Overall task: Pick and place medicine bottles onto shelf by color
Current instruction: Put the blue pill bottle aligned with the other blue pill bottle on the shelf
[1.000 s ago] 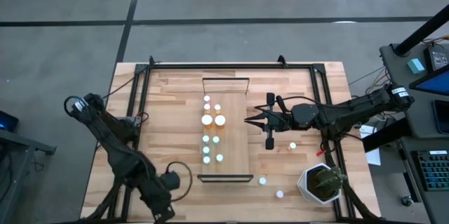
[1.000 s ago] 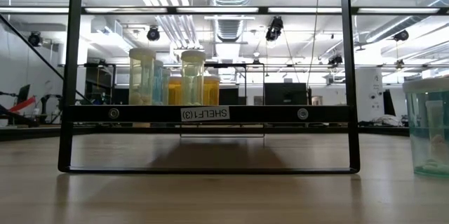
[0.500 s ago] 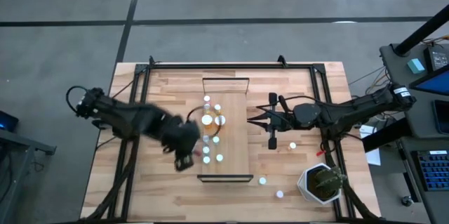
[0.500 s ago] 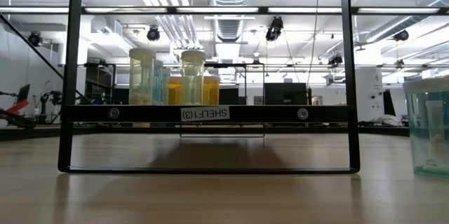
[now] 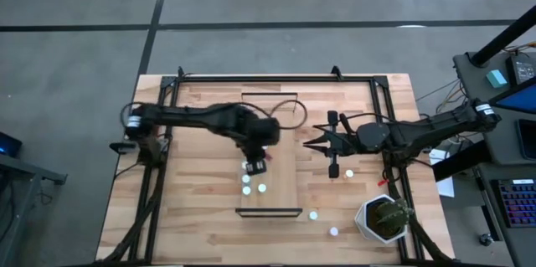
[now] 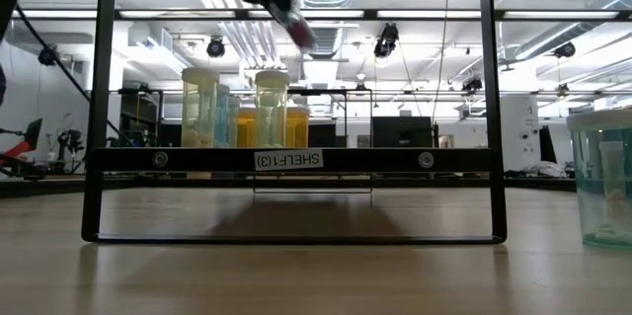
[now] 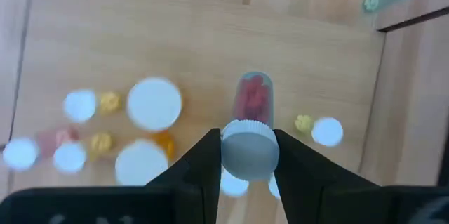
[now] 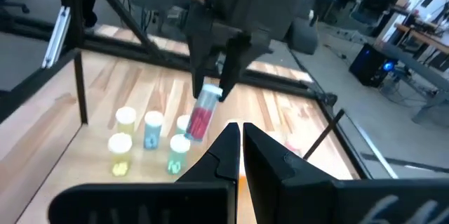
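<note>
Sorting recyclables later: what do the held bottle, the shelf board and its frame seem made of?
The bottle in the left gripper looks like clear plastic: its red contents show through, and its cap is matte white. The shelf board looks like light wood with visible grain. Its frame looks like black-painted metal: thin, straight bars.

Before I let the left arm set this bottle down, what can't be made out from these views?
- High view: the left gripper covers the shelf spot below it.
- Low view: the red-filled white-capped bottle is motion-blurred, and the black front rail hides the standing bottles' bases.
- Left wrist view: that bottle covers the landing spot; shelved bottles are blurred.
- Right gripper: shut, idle.
</note>
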Motion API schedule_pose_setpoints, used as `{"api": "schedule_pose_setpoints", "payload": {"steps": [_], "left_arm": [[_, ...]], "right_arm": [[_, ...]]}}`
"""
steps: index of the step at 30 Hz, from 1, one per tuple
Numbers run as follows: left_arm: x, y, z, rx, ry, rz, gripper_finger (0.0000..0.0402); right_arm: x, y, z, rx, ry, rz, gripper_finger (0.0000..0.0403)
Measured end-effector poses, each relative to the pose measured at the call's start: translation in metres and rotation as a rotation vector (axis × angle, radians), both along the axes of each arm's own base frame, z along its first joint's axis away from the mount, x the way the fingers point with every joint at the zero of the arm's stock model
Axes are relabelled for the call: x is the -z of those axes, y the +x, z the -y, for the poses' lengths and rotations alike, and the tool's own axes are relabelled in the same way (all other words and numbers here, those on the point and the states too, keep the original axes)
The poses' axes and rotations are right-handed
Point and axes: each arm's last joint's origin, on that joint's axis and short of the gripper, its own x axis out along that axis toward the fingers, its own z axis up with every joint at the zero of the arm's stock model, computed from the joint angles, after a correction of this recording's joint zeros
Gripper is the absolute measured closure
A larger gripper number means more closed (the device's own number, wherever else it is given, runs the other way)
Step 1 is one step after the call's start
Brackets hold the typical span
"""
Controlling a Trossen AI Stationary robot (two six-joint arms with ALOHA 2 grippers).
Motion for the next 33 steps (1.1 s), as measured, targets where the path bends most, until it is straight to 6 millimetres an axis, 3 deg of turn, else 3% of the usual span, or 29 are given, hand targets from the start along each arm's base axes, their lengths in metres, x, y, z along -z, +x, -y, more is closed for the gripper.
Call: {"api": "schedule_pose_setpoints", "payload": {"steps": [6, 15, 24, 33], "left_arm": [[0.025, 0.031, 0.004, 0.071, 0.025, -0.055, 0.0312], [0.051, 0.048, 0.006, 0.081, 0.067, -0.093, 0.0312], [0.062, 0.051, 0.018, 0.109, 0.078, -0.116, 0.0312], [0.075, 0.049, 0.018, 0.1, 0.101, -0.156, 0.0312]], "right_arm": [[-0.002, -0.007, 0.001, 0.003, 0.019, -0.002, 0.0394], [0.0, -0.007, 0.001, 0.003, 0.016, -0.012, 0.0394], [0.001, -0.007, 0.002, 0.004, 0.016, -0.014, 0.0394], [0.001, -0.007, 0.002, 0.004, 0.015, -0.015, 0.0394]]}}
